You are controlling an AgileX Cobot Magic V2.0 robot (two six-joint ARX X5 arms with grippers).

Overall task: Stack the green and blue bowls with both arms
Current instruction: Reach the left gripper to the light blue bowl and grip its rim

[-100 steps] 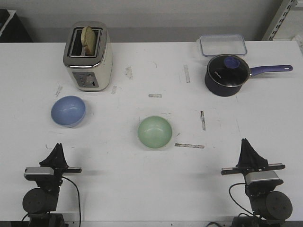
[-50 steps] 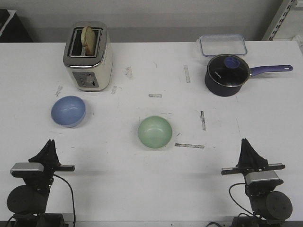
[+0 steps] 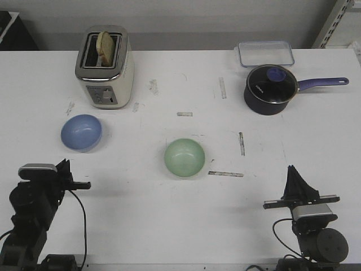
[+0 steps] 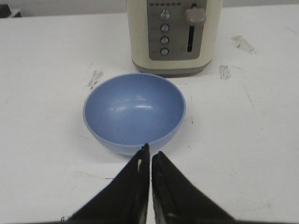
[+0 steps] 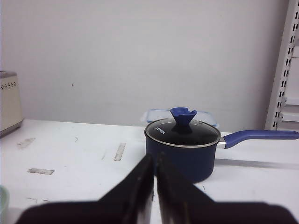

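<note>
1. The left gripper (image 4: 150, 156), black and tapered, is seen closed and empty just short of the smooth blue bowl (image 4: 134, 112).
2. The right gripper (image 5: 154, 161) is likewise pinched shut on nothing.
3. The round green bowl (image 3: 184, 157) is set mid-table, apart from both.

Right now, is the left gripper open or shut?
Shut: in the left wrist view the left gripper has its fingers together, empty, short of the blue bowl.

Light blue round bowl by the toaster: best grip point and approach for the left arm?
Pinch the rim of the light blue round bowl, probably its near edge, one finger inside the wall. It sits upright, open side up, with no handle. The left gripper is shut just short of it; the cream toaster blocks the far side.
</note>
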